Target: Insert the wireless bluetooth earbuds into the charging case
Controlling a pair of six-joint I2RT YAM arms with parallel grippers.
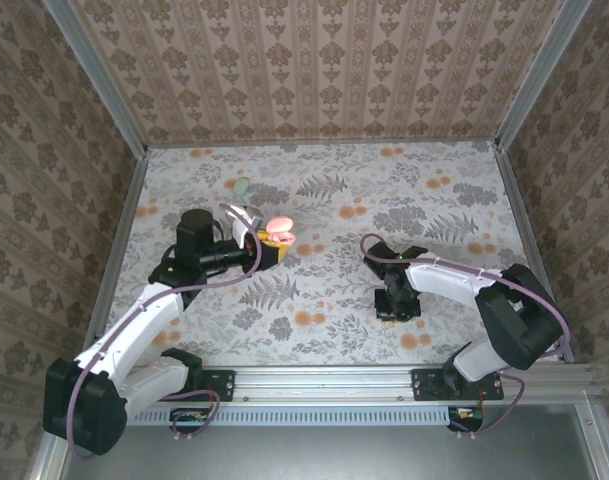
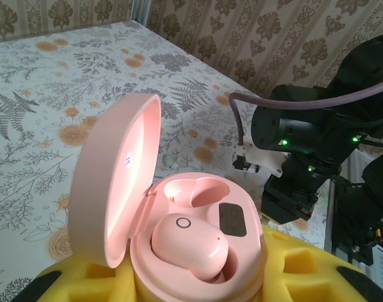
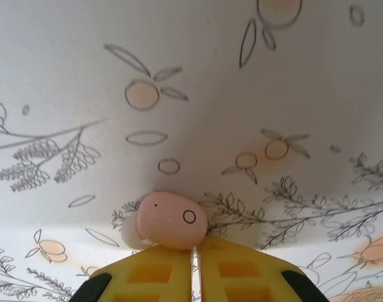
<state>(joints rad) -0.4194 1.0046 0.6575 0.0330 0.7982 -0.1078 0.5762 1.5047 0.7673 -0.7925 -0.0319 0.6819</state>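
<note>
Nearest the bases, right hand (image 3: 194, 255) is pitched down at the floral-print worktop (image 3: 254, 94), yellow padded fingers pressed nearly together, the pink rounded plastic earbud (image 3: 172, 221) lying just beyond the very tips. Earbud looks light, hard, slick and rounded, so it's likely to squirt out; better gripped across its flatter flanks with the eartip left free. Farther out, left hand (image 1: 267, 252), forearm reaching roughly level, is clamped on the base of the pink oval plastic charging case (image 2: 116, 189): lid up, second pink earbud (image 2: 190, 242) seated in one socket, far socket (image 2: 194, 189) empty.
</note>
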